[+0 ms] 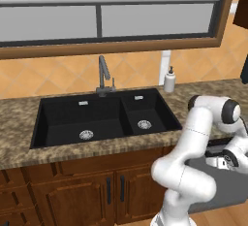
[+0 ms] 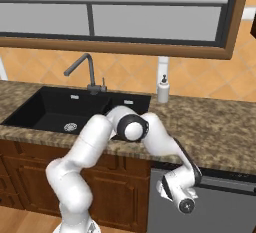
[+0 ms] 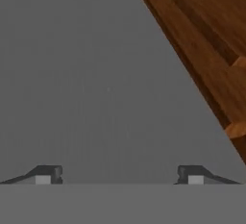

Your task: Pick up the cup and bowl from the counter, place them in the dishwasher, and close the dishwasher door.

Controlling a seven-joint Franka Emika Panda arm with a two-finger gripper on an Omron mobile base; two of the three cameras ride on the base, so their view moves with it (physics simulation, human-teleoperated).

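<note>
We see the white arm bent down over the thick front edge of the brown speckled granite-look table (image 2: pixel 215 127), its wrist low in front of the flat plain grey dishwasher door (image 2: pixel 220 209). That door stands under the table edge, just beside the dark reddish wooden cabinets (image 1: pixel 82 191) with black handles, and in both base views it looks upright and flush with the cabinet fronts.

From the hand camera, the two-finger pincer (image 3: pixel 120 175) faces the grey door panel (image 3: pixel 96 83) at close range, with the wooden cabinet front (image 3: pixel 206 40) running off to one side. Its two dark tips stand wide apart with nothing between them (we cannot tell whether they touch the panel).

Relative to the dishwasher door, the black double sink (image 1: pixel 104 116) with its grey faucet (image 1: pixel 102 77) is set in the table up and to the left, and a white pump-top soap bottle (image 2: pixel 163 89) stands on the table behind, against the tan tiled wall.
</note>
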